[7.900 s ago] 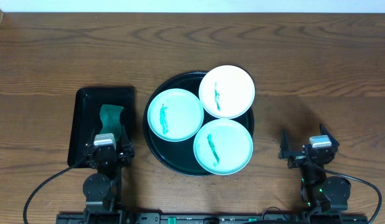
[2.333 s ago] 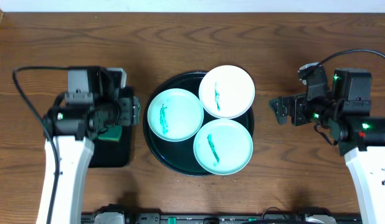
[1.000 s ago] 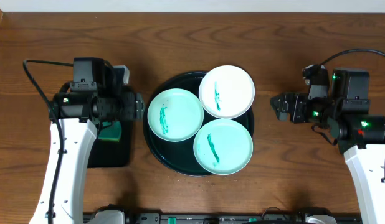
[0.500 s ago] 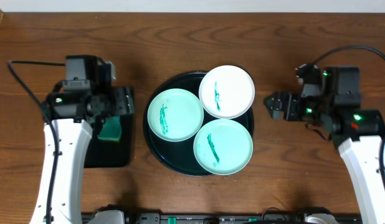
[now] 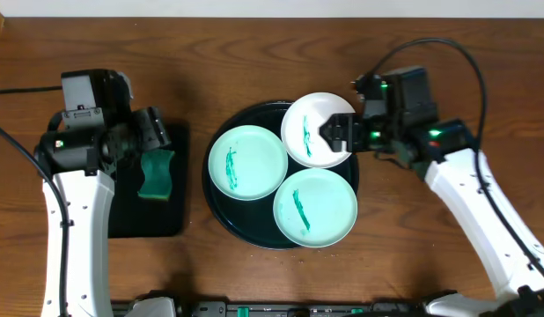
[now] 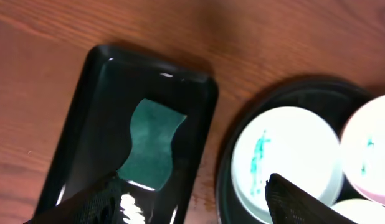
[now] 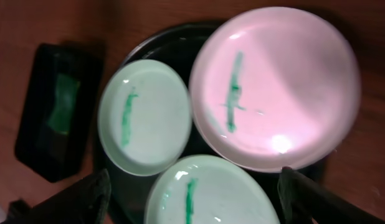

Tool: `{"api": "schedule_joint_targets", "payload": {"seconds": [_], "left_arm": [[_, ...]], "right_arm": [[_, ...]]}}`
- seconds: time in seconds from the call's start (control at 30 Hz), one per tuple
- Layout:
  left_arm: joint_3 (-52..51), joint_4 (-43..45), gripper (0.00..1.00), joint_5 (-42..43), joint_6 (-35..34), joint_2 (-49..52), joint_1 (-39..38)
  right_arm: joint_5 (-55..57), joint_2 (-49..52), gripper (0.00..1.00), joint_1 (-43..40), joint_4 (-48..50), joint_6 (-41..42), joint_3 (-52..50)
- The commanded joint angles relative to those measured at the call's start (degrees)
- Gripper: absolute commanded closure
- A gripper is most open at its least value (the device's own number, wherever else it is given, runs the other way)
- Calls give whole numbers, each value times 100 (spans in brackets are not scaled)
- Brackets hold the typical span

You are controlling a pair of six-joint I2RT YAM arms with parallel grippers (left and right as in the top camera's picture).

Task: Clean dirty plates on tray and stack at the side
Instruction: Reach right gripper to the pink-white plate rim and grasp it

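Our left hand [image 6: 192,182] hangs over the far end of the rectangular black tray [image 6: 86,81]. Its fingers [image 6: 96,200] are spread wide and grasp nothing. Ahead in its own camera, nearer its left finger, a green sponge [image 6: 149,146] with a wavy outline lies flat inside that tray. Out past its right finger sits the round black tray [image 5: 209,195], just beside the rectangular one on the wooden tabletop [image 5: 272,62], with a narrow strip of wood showing between them.

Our right hand [image 7: 195,177] is likewise released, its fingers well apart with nothing held between them. From overhead we see it hovering over the right edge of the white plate [image 5: 309,121]. In its own camera the white plate lies ahead, toward its right finger. The first mint plate [image 7: 144,116] lies ahead toward its left finger, and the second mint plate [image 7: 211,190] sits closest, below the gap between the fingers.

All three plates rest on the round black tray, and each carries a green smear [image 5: 230,163] across its middle. The white plate overhangs the tray's rim on the side beneath our right hand. Its edge meets both mint plates, but we cannot tell whether it lies on them or only touches them.
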Motion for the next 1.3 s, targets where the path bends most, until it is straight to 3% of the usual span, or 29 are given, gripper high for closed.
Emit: {"api": "schedule_joint_targets", "payload": {"seconds": [0.0,0.13,0.43,0.67,1.27], "left_arm": [[105,-146,25,-501,-79,61,33],[103,-356,25,-726,-2,214,35],[105,-398,25,-721,9,850,33],[103,-498,25,-721,9,1163,33],[105,-472,25,-721,9,1161,35]], "right_arm": [[114,273,21,321,264,516,140],[114,741,26,518,221,570,446],[592,2256,39,909,-914,505,1985],[586,2887,70,1150,-920,616,1980],[1215,3779,85,1650,-944,1108,1954]]}}
